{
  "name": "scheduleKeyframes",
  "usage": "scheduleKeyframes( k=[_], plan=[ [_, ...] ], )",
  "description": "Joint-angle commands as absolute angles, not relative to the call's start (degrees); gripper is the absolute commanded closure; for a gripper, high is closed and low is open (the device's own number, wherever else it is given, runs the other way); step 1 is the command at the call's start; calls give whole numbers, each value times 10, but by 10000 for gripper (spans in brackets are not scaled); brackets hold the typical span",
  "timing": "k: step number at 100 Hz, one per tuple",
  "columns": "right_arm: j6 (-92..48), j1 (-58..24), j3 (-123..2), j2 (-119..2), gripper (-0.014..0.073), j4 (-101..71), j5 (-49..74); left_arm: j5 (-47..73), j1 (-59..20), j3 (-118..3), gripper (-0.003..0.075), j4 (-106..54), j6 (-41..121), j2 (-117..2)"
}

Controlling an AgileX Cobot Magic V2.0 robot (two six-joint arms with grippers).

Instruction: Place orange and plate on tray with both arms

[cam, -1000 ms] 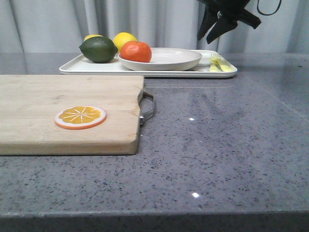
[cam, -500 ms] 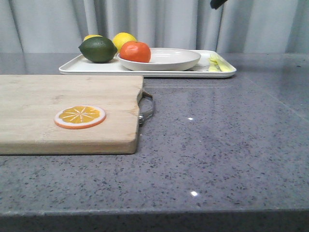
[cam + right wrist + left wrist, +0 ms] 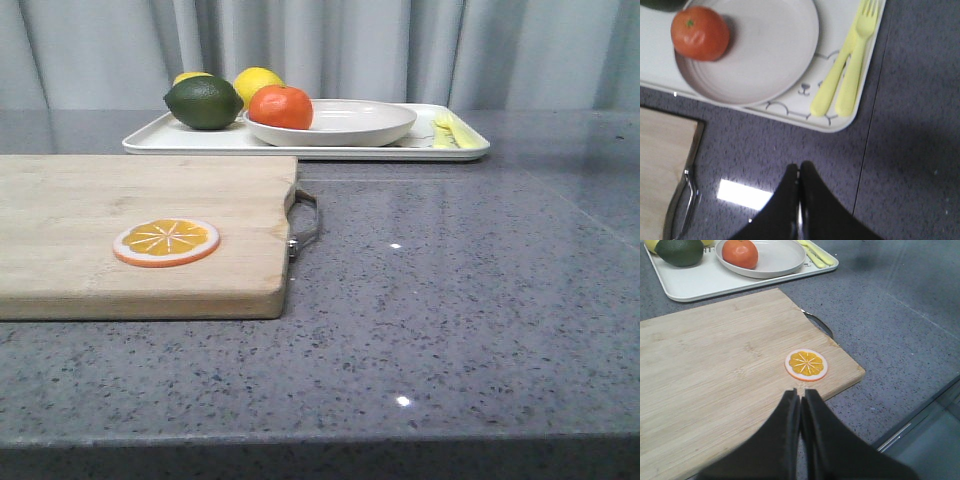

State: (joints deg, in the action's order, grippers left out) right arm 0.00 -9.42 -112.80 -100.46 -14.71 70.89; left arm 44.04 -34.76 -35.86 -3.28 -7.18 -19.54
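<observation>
Orange (image 3: 700, 33) sat in plate (image 3: 765, 55) on tray (image 3: 840, 122): glossy, rollable; plate rigid, liftable by rim. My left gripper (image 3: 800, 396) and right gripper (image 3: 799, 170) pressed together, empty.

Orange (image 3: 281, 106) in plate (image 3: 360, 125), on tray (image 3: 300, 145) behind board (image 3: 140, 235).

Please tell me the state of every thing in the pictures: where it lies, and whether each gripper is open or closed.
Orange: whole, in the plate.
Plate: upright, on the tray.
Tray: flat on the table, loaded.
Lime: whole, on the tray.
Lemon: whole, behind the orange.
Fork and spoon: side by side on the tray.
Orange slice: flat on the cutting board.
Left gripper: shut, empty.
Right gripper: shut, empty.
</observation>
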Motion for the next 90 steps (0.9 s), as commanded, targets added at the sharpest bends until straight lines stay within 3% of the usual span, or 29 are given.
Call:
scheduleKeyframes(
  k=[1, 37, 90],
  plan=[
    [-13, -98, -1067, -916, 662, -147, 650, 398, -347, -372, 741, -39, -77, -200],
    [-57, -99, -737, -650, 662, -143, 467, 382, -347, -372, 741, -39, -77, -200],
    [-57, -99, -476, -369, 662, -137, 379, 375, -347, -372, 741, -39, -77, -199]
  ],
)
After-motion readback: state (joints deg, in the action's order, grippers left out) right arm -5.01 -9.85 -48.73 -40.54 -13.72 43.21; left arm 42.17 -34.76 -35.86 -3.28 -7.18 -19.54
